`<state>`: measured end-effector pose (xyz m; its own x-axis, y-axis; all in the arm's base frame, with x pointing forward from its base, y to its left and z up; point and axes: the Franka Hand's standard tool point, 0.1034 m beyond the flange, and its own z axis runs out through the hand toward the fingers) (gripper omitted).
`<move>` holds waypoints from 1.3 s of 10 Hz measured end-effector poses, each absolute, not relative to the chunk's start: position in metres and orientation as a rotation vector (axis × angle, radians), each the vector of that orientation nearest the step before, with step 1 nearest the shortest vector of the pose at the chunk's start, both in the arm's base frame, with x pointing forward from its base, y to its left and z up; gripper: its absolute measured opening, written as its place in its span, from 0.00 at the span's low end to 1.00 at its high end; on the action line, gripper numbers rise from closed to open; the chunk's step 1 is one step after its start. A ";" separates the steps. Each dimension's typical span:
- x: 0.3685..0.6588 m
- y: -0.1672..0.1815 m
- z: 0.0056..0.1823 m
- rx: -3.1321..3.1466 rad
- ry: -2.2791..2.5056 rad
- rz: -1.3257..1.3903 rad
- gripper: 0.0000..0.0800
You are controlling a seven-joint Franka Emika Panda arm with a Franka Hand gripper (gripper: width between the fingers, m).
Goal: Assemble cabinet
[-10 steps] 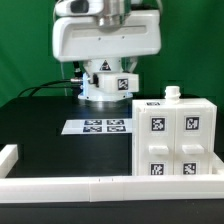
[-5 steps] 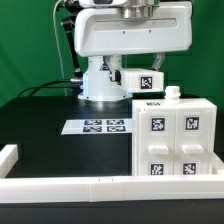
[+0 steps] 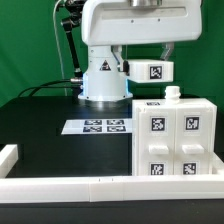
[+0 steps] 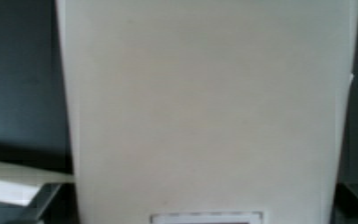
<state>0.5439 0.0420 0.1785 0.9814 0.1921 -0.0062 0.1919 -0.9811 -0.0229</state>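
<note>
A black table (image 3: 40, 130) is seen in front of a green backdrop, with the white robot arm filling the upper part of the exterior view. The cabinet (image 3: 170, 140), a white boxy shell with four square tags on its front, stands on the table at the exterior view's right, near the front. A small white peg (image 3: 172, 93) sticks up from its top.

A small white tagged block (image 3: 150, 71) is held in the air above the cabinet and slightly toward the exterior view's left, clear of the peg. It is carried under the gripper (image 3: 147, 58). The jaws show below the wrist housing, one at each side, and they are judged to be clamped on the block, since nothing else supports it. The block is probably kept this high so that it can be carried over the cabinet's top without striking it.

In the wrist view the block's (image 4: 202, 110) plain white face fills almost the whole frame, with dark table (image 4: 16, 80) showing beside it.

The marker board (image 3: 98, 126) lies flat on the table beside the cabinet, toward the exterior view's left. A long low rail (image 3: 100, 184) edges the front of the table. The arm's base (image 3: 100, 85) stands behind. The peg is judged the likeliest thing to catch the block if it is lowered.
</note>
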 end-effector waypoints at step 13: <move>0.605 0.070 0.170 -3.107 -0.310 0.007 0.70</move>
